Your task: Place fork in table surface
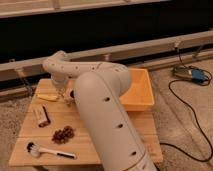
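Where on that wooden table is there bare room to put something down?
Bare wood lies in front of the orange tub, along the right edge of the table surface. The back left is crowded: the gripper hangs shut beside a yellow object and a small packet; a brown pile and a brush fill the front left.

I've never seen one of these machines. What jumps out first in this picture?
The thick cream-coloured arm fills the middle, bending over a small wooden table with its closed pincer down near the back left, beside a yellow object. A bright orange tub sits on the table's right side, and a brush lies at the front left.
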`<act>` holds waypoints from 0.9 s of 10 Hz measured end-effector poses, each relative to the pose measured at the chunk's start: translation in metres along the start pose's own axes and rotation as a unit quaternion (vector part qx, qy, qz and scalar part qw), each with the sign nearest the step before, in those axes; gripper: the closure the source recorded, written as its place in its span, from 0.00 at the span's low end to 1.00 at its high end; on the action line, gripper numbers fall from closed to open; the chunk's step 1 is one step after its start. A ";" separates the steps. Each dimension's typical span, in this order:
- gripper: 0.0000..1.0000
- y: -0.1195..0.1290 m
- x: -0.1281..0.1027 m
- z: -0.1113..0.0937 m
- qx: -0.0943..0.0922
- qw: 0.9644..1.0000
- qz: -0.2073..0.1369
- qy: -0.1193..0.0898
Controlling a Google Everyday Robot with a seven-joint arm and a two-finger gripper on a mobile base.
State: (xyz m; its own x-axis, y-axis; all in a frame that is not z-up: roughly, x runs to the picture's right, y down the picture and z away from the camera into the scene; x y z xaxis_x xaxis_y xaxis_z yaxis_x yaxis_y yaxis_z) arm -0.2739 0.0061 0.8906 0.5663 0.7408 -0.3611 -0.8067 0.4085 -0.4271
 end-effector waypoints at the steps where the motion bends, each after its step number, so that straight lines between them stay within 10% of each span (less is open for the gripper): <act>1: 1.00 0.001 0.001 -0.006 0.000 1.000 -0.001 -0.003; 4: 0.98 0.011 0.006 -0.010 -0.001 1.000 -0.013 0.001; 9: 0.52 0.014 0.009 0.028 0.001 0.999 -0.019 0.043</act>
State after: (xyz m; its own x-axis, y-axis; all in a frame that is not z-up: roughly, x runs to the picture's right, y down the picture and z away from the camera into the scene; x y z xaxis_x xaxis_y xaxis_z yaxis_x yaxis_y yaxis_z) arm -0.2854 0.0336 0.9049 0.6081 0.6771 -0.4144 -0.7852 0.4364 -0.4393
